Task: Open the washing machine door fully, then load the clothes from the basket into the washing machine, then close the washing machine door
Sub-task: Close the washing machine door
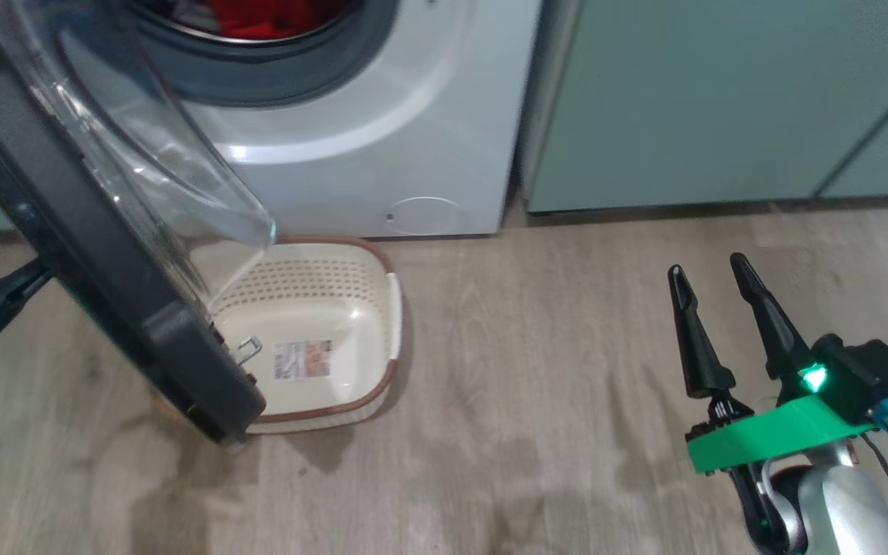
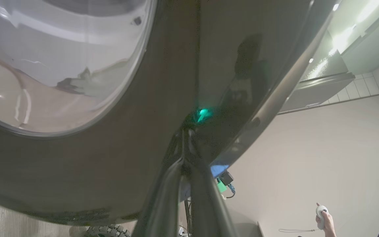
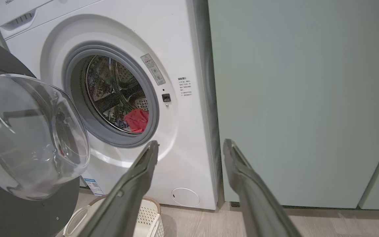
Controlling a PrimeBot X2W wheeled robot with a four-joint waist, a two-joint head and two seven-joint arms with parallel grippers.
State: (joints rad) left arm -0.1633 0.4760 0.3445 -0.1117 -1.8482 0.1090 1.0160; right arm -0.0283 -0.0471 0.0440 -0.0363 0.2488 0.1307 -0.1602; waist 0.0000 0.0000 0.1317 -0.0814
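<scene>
Wood-look floor (image 1: 536, 347) runs before pale green cabinets (image 1: 721, 100). Red clothes (image 3: 137, 120) lie in the washing machine (image 3: 183, 49) drum. The basket (image 1: 313, 274) sits on the floor under the open washing machine door (image 1: 105, 254), its left side hidden. Left tool (image 2: 185, 154), closed and holding nothing, presses the door's black rim. Right tool (image 1: 708, 266) gapes wide, unladen, above open floor.

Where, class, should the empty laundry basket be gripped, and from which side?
Probably grip the white side handle on the right of the basket, coming from the right: the open washing machine door overhangs its left half, while that handle stands clear, facing the open right end effector.
</scene>
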